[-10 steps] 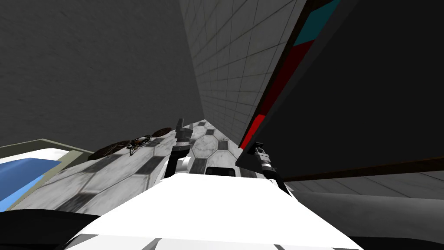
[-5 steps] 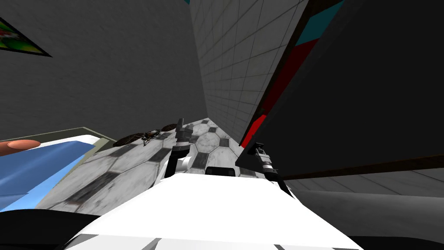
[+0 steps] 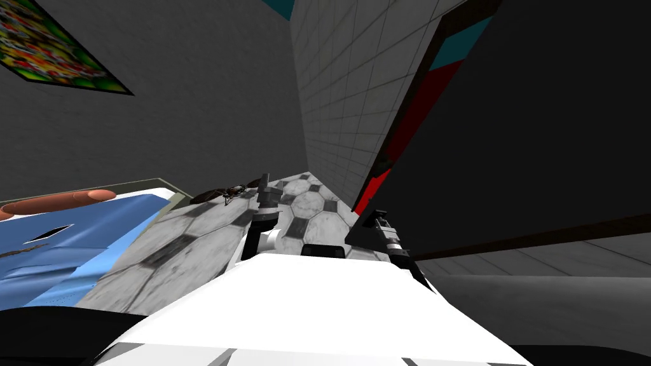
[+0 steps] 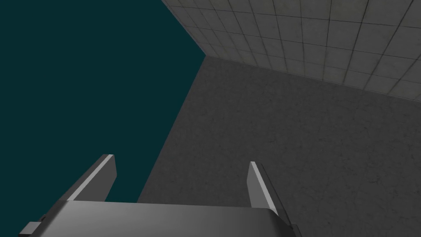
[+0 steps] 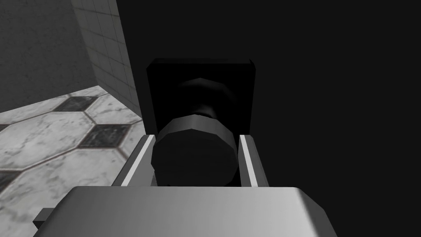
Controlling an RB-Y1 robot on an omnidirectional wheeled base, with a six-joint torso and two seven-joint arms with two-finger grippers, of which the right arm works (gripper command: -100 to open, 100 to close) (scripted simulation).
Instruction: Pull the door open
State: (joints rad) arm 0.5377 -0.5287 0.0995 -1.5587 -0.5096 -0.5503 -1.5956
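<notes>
A dark door swings out on my right, its frame edge striped red and teal. In the right wrist view its black round knob on a square black plate sits between my right gripper's fingers, which press its sides. The right gripper shows small at the door's edge in the head view. My left gripper points up ahead of my chest; its fingers stand open with nothing between them.
A marble floor of light octagon tiles with dark squares runs ahead to a tiled wall. A bed with a blue cover lies at the left. A small dark object lies on the floor near the grey wall.
The head view has swung left: the bed and a colourful picture on the wall have come further into view. The right gripper stays on the knob and the door has swung with me.
</notes>
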